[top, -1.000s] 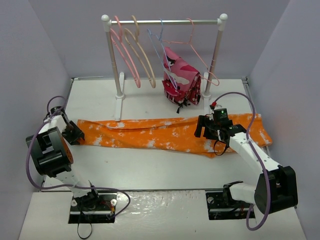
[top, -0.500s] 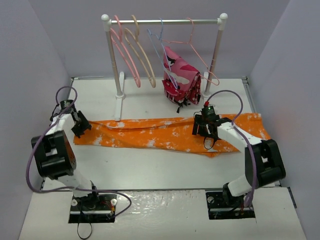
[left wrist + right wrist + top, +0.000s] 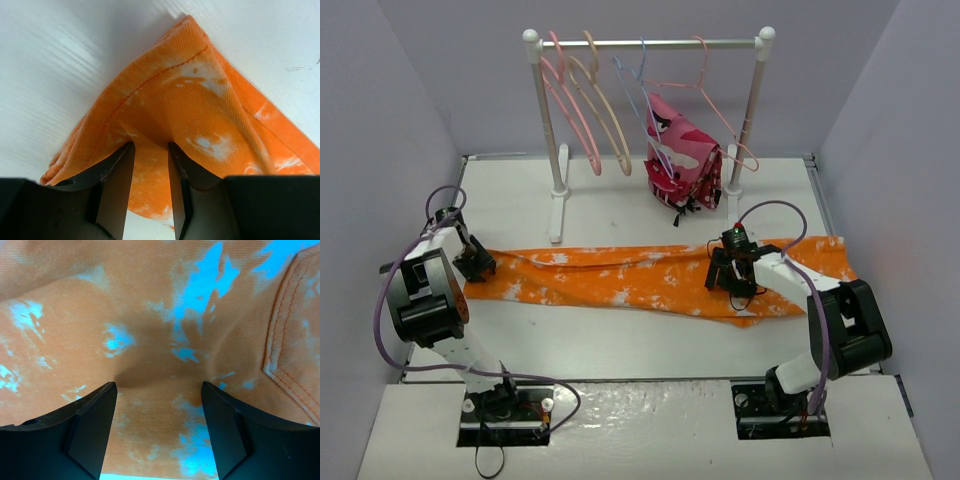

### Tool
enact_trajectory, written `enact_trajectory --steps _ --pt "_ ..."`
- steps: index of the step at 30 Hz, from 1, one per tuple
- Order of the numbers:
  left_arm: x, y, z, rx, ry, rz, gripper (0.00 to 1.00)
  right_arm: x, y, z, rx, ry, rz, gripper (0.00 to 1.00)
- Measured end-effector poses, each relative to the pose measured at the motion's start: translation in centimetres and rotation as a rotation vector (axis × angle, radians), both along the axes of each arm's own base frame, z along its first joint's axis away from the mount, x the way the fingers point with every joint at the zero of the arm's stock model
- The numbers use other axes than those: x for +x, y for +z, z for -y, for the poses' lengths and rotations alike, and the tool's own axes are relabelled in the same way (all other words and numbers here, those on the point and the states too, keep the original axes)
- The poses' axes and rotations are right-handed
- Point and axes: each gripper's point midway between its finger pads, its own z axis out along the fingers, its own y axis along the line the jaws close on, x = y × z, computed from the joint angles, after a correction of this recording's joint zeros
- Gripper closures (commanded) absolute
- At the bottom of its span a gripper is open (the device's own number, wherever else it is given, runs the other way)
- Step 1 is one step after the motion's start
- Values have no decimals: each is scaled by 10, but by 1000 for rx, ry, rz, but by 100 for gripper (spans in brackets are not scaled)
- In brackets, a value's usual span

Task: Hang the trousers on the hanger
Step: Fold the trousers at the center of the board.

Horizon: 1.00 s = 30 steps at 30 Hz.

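Observation:
The orange trousers (image 3: 620,280) with white blotches lie flat in a long strip across the table. At their left end my left gripper (image 3: 475,262) has its jaws a little apart over the cloth (image 3: 200,100). My right gripper (image 3: 730,275) rests on the trousers right of the middle. Its fingers (image 3: 159,385) stand wide apart and press on the cloth (image 3: 150,315), which puckers between them. The bright pink hanger (image 3: 578,125) hangs at the left end of the rail at the back, away from both grippers.
A white clothes rack (image 3: 650,43) stands at the back. It also carries a beige hanger (image 3: 610,120), a thin light-blue hanger (image 3: 638,95) and a pink-red camouflage garment (image 3: 680,160) on a thin pink hanger. Grey walls close in both sides.
My right gripper came down onto the trousers and its arm folded in closer. My left gripper shifted at the leg end, and the cloth's left end moved with it.

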Motion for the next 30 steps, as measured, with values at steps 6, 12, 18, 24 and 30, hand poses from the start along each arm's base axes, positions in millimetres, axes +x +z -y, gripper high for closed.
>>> enact_trajectory --steps 6,12,18,24,30 --pt "-14 2 -3 -3 9 -21 68 -33 9 -3 -5 37 -94 36" --pt "-24 15 9 11 -37 22 66 -7 78 -79 9 337 123 40" --pt "-13 27 13 34 -65 91 66 12 136 -193 12 764 372 41" --pt "-17 13 12 31 -60 42 66 25 118 -265 -37 1077 428 44" --pt "-19 2 10 31 -59 9 66 46 82 -301 -74 1261 416 45"
